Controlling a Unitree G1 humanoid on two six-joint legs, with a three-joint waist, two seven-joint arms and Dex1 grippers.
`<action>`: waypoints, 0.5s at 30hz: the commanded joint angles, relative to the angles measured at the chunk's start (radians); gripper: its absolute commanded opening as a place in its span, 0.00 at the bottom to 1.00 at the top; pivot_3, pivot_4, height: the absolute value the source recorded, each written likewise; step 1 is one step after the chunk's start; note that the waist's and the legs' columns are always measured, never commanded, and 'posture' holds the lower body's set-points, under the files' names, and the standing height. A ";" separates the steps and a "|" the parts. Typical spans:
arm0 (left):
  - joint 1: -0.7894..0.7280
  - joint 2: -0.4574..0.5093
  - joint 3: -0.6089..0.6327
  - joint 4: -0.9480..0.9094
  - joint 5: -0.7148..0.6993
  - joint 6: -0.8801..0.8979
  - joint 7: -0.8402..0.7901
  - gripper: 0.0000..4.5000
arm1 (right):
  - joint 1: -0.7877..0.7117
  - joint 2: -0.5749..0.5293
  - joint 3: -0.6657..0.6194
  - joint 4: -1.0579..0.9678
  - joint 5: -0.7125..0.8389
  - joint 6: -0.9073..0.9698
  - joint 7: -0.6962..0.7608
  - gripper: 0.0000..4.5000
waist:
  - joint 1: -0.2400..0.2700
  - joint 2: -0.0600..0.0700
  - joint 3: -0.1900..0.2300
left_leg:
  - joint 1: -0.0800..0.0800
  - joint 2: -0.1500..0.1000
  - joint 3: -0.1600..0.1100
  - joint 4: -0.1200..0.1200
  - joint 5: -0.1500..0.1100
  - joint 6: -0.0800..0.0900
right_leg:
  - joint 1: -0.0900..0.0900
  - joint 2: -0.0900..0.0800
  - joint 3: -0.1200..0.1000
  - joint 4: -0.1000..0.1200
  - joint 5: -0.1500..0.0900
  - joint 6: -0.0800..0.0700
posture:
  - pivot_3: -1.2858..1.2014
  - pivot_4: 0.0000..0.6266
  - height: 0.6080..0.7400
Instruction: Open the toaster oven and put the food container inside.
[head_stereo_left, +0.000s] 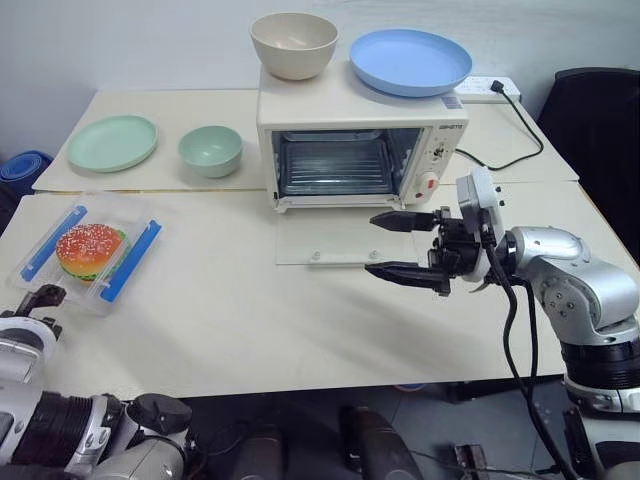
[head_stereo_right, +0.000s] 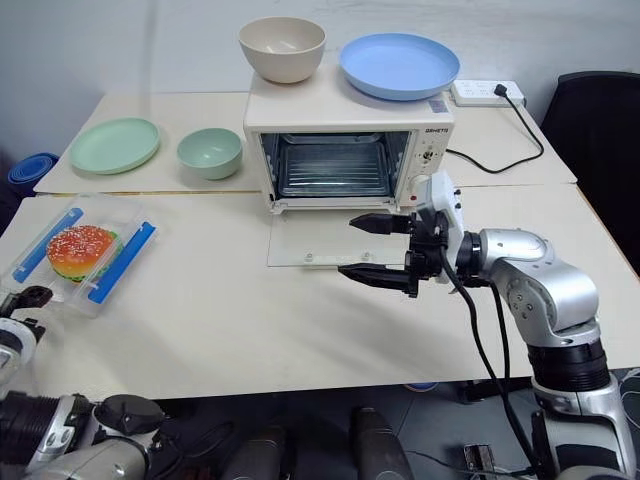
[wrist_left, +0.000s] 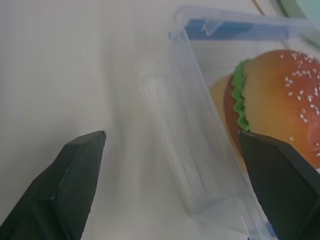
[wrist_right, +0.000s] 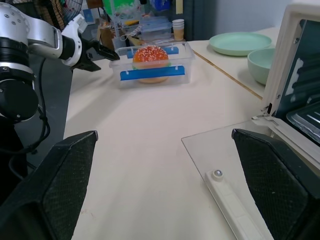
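Table (oven, container, dishes)

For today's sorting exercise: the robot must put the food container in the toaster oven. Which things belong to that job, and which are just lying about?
Job: toaster oven, door down; food container.

Lying about: beige bowl, blue plate, green bowl, green plate, power strip.

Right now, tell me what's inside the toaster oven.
The toaster oven stands open; a wire rack shows inside, no food. The food container sits on the table.
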 joint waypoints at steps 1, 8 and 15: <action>-0.025 0.025 -0.025 0.032 0.023 -0.008 0.006 0.99 | 0.021 -0.027 -0.056 -0.067 0.038 0.014 -0.017 1.00 | -0.001 0.000 0.000 | 0.000 0.000 0.000 0.000 0.000 0.000 | 0.000 0.000 0.000 0.000 0.000 0.000 | 0.52 0.24 1.00; -0.093 0.064 0.004 0.112 0.106 -0.008 0.050 0.63 | 0.061 -0.035 -0.094 -0.116 0.068 0.036 -0.068 1.00 | -0.003 -0.001 0.000 | 0.000 0.001 0.000 0.000 -0.001 -0.001 | 0.000 0.000 0.000 0.000 0.000 0.000 | 0.52 0.24 1.00; -0.085 0.107 -0.014 0.165 0.111 -0.008 0.013 0.17 | 0.070 -0.049 -0.102 -0.126 0.084 0.052 -0.077 1.00 | -0.002 -0.001 0.000 | 0.000 0.001 0.001 -0.001 -0.001 -0.001 | 0.000 0.000 0.000 0.000 0.000 0.000 | 0.52 0.24 1.00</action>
